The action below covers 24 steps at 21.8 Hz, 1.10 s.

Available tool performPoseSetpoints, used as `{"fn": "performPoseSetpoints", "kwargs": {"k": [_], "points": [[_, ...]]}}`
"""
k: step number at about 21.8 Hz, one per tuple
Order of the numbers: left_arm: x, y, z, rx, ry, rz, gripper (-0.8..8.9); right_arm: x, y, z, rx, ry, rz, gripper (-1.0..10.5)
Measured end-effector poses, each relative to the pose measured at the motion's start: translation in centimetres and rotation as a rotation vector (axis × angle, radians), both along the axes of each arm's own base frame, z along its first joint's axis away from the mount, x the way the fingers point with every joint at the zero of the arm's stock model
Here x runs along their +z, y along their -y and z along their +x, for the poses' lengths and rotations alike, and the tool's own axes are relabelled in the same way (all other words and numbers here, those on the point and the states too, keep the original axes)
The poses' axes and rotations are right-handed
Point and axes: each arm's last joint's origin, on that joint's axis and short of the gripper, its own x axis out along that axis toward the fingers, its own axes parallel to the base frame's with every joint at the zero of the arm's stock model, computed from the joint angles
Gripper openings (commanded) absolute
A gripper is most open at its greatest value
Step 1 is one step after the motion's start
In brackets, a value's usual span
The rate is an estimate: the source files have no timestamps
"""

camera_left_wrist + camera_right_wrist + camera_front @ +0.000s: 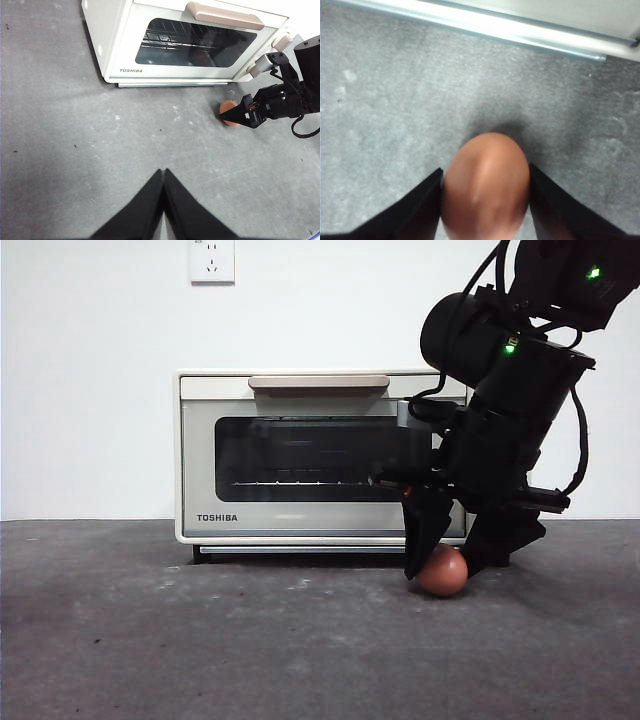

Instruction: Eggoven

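Right gripper (446, 562) clamped around egg (443, 572) on table (200, 640) — oven (300, 455) door shut at ten o'clock; left gripper (163, 176) closed, idle.

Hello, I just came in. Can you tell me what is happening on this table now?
The right claw is down at the egg, with one jaw on each side of it. The egg sits on the grey table, just in front of the toaster oven, whose door is closed. The left claw is shut and empty, waiting away from the egg.
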Motion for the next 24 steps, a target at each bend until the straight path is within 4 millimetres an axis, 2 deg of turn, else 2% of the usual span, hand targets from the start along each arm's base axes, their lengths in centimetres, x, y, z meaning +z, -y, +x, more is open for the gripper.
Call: {"fn": "performPoseSetpoints", "kwargs": {"k": [6,9,12,17,19,24], "points": [[0.0,0.0,1.0,-0.002,0.003,0.000,0.07,0.5,0.1,-0.3,0.013,-0.012,0.016,0.0],[0.4,0.5,2.4,-0.041,0.018,-0.008,0.07,3.6,0.5,-1.3,0.026,0.051,0.067,0.0],[1.9,1.7,4.4,-0.103,0.065,-0.019,0.07,7.3,1.5,-3.1,0.034,0.118,0.102,0.0],[3.4,5.4,9.3,-0.169,0.115,0.023,0.07,12.8,4.0,-7.6,0.064,0.232,0.135,0.0],[4.1,7.0,11.4,-0.183,0.150,0.030,0.07,14.5,4.9,-9.4,0.074,0.282,0.150,0.0],[4.6,9.8,15.3,-0.207,0.143,0.044,0.07,16.5,6.4,-12.1,0.081,0.348,0.178,0.0]]}}
